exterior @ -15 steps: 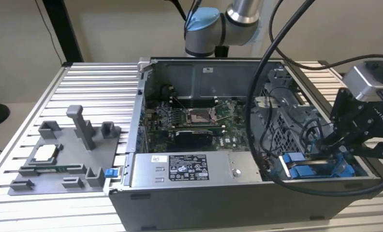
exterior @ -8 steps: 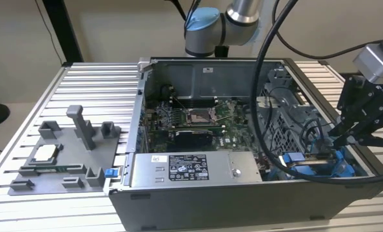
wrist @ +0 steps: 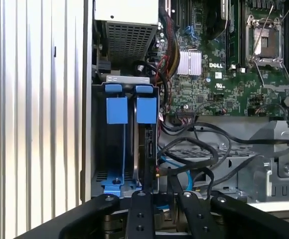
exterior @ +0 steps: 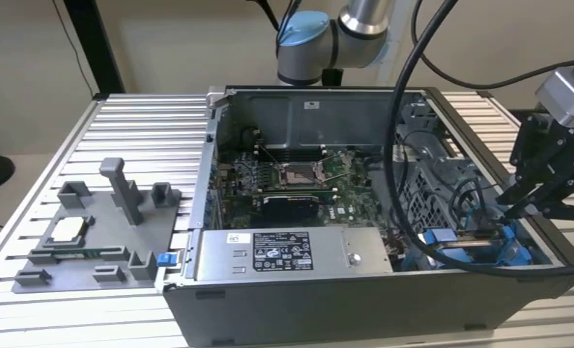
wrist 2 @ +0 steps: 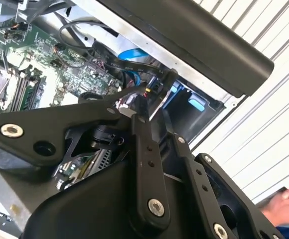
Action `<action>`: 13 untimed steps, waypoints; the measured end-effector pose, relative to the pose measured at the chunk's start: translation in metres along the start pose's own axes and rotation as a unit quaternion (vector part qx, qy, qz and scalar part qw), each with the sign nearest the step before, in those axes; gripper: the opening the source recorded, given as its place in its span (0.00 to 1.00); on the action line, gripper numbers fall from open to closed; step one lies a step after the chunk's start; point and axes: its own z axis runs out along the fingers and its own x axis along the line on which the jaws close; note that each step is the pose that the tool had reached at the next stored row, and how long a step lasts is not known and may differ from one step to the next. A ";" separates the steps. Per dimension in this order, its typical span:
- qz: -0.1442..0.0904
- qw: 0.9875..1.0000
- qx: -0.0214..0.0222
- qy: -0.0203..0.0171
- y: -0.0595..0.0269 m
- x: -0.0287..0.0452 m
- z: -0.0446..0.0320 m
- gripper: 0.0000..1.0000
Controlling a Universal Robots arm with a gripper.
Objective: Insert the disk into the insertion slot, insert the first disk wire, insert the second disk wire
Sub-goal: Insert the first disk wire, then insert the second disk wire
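Note:
The disk sits on edge inside the insertion slot, between the bright blue rails of the drive bay. In the exterior view the slot lies at the near corner of the open computer case on the exterior view's right. My gripper reaches down over that corner. In both wrist views its black fingers are at the disk's connector edge. They are open beside a black wire plug with its cable trailing off. The gripper's tips partly hide the plug.
A grey power supply with a white sticker fills the case's near side, with the motherboard behind it. Loose black and blue cables lie beside the bay. A grey fixture stands on the table at the exterior view's left. A person's hand rests beside the case.

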 end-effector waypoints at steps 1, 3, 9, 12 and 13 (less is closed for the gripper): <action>-0.001 1.000 0.000 0.000 -0.0016 0.0000 -0.0002 1.00; -0.003 1.000 0.001 0.000 -0.0053 -0.0001 -0.0004 1.00; -0.014 1.000 0.005 0.000 -0.0134 -0.0002 -0.0011 1.00; -0.023 1.000 0.005 0.000 -0.0168 0.0003 -0.0014 1.00; -0.026 1.000 0.005 0.000 -0.0179 0.0006 -0.0016 1.00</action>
